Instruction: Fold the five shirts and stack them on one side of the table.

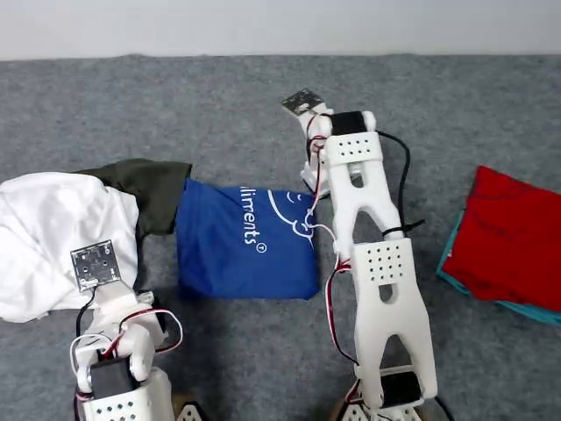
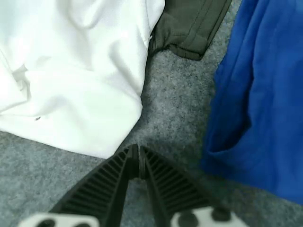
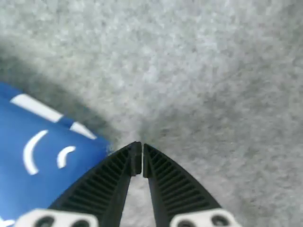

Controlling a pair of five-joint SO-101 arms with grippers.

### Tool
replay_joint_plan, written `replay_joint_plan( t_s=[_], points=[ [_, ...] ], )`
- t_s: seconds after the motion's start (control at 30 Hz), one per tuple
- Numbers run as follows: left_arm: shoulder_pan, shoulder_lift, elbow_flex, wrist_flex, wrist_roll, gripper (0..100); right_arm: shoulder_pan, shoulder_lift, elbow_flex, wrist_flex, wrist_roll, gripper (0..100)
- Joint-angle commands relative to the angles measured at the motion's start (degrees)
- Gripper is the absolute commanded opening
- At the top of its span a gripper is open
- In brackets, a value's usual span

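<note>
Lying folded at frame centre, the blue shirt point(image 1: 245, 241) likely goes to the red stack point(image 1: 513, 237) at right; right gripper point(image 3: 142, 145) and left gripper point(image 2: 139, 149) sit clenched, empty (open first, pinch every layer).

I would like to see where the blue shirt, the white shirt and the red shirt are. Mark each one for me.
blue shirt point(image 1: 237, 259), high view, the middle of the blue cloth.
white shirt point(image 1: 44, 224), high view, the crumpled middle of the cloth.
red shirt point(image 1: 513, 237), high view, the middle of its top face.

Soft matt cloth blue shirt point(image 1: 245, 241) on rough grey felt-like table point(image 1: 219, 96) covering.
</note>
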Motion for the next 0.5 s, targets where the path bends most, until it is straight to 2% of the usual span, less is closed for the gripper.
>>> replay_joint_plan(
  t_s=[0.0, 0.23, 0.47],
  points=[
    [0.44, -0.62, -0.48, 0.26, 0.53, 1, -2.95, -4.44, -8.62, 6.46, 0.09, 1.0],
    [0.44, -0.62, -0.48, 0.26, 0.53, 1, -16.04, -8.48, -13.54, 5.85, 0.0, 1.1],
    [0.44, -0.62, -0.48, 0.26, 0.53, 1, -27.74, -0.48, -13.36, -1.54, 0.18, 1.1]
  ],
)
